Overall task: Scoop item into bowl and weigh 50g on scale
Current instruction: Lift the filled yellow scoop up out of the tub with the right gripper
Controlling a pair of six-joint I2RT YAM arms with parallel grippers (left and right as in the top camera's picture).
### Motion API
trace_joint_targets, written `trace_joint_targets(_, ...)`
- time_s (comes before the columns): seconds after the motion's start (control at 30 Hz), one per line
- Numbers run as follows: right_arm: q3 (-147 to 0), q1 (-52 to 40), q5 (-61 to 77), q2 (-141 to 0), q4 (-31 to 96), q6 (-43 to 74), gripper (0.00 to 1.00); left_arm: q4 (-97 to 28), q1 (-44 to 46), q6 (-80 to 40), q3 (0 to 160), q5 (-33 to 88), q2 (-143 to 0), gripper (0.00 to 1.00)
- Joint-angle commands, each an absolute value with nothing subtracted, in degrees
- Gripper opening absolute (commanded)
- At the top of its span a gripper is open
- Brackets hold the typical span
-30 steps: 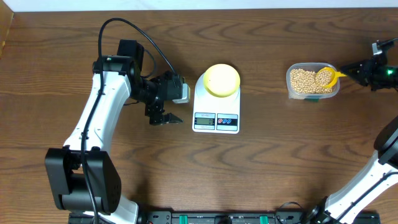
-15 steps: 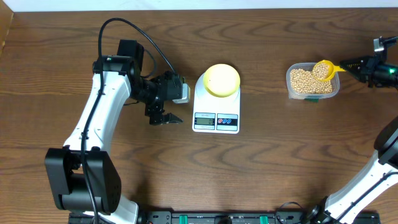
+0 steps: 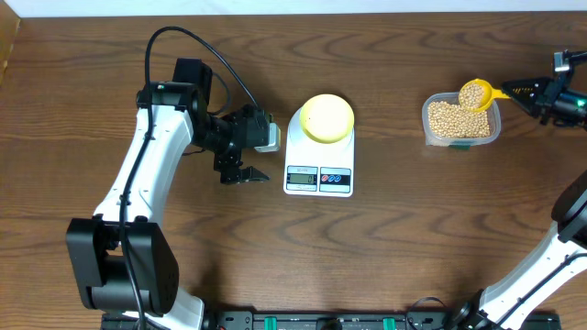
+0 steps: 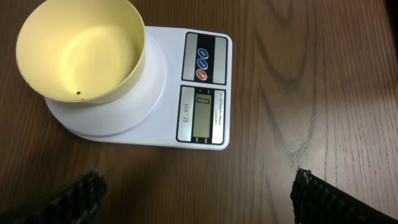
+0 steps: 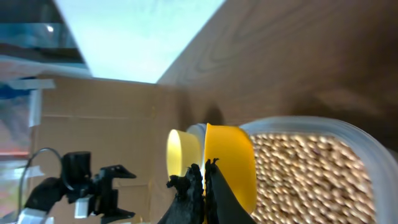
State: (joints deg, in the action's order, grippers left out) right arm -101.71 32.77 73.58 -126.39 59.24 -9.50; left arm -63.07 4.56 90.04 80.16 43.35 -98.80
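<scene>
The job has only just begun. The bowl [image 3: 327, 118] sits on the scale [image 3: 319, 154], in the middle of the tabletop [image 3: 413, 238] toward the far edge, and it is empty. No beans have gone in yet.

The beans [image 3: 448, 122] lie in a clear tub [image 3: 426, 128] near the far right corner. The right gripper [image 3: 525, 92] is pressed tight on the handle of the yellow scoop [image 3: 475, 94]. The scoop is full of beans and hangs over the tub's far right corner. So this load sits at the end of the handle, just to the left of the right gripper.

The bowl is well apart from the scoop, farther left. What is left: carry the scoop over, tip it in, and add more until the weight is right.

The left gripper [image 3: 243, 174] is spread wide and holds nothing. It waits near the scale's left edge.
</scene>
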Motion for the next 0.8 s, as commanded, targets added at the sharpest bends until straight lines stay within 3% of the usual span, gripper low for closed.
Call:
trace_joint_targets(0.0, -101.34, 33.06, 81.73, -126.67, 58.67, -9.69, 0.01, -63.53, 4.51, 90.59, 79.72, 43.64, -98.80, 0.97)
trace_joint_targets(0.77, -101.34, 33.01, 87.42, -126.67, 58.22, -5.17, 0.01, -63.53, 4.51, 90.59, 79.72, 43.64, -98.80, 0.98)
